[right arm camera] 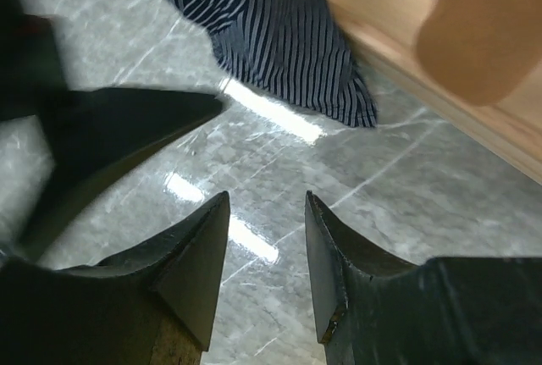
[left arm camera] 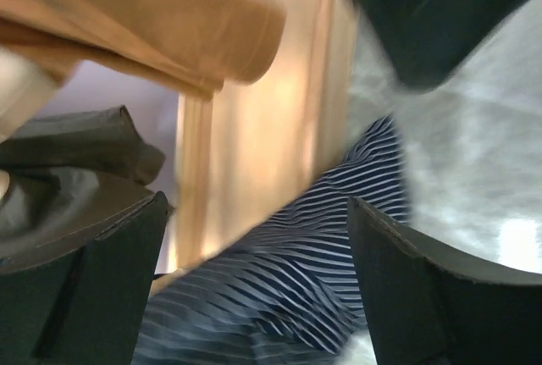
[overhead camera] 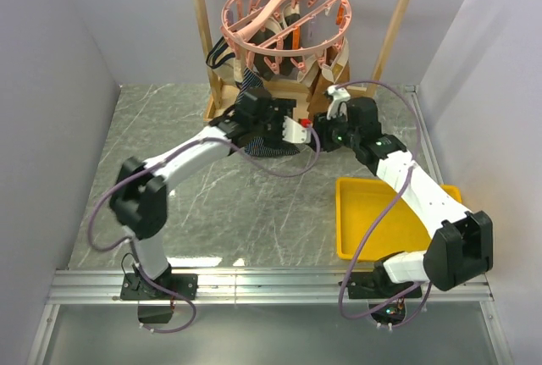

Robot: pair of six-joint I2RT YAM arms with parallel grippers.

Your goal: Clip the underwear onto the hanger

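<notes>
The underwear (overhead camera: pixel 269 143), dark navy with thin light stripes, hangs from the pink hanger in front of the wooden rack. My left gripper (overhead camera: pixel 257 119) is right by it, open wide. In the left wrist view the striped fabric (left arm camera: pixel 288 272) fills the space below and between the two spread fingers, and neither finger presses it. My right gripper (overhead camera: pixel 329 124) is to the right of the underwear (right arm camera: pixel 262 35), open part way with only bare table between its fingers (right arm camera: pixel 339 263). The pink round hanger (overhead camera: pixel 284 22) hangs from the rack above, with several garments clipped on.
The wooden rack (overhead camera: pixel 216 85) stands at the back, and its base board (left arm camera: pixel 254 128) is close behind the underwear. Tan (left arm camera: pixel 144 26) and dark (left arm camera: pixel 76 153) garments dangle from the hanger just above my left gripper. A yellow tray (overhead camera: pixel 364 212) sits at the front right.
</notes>
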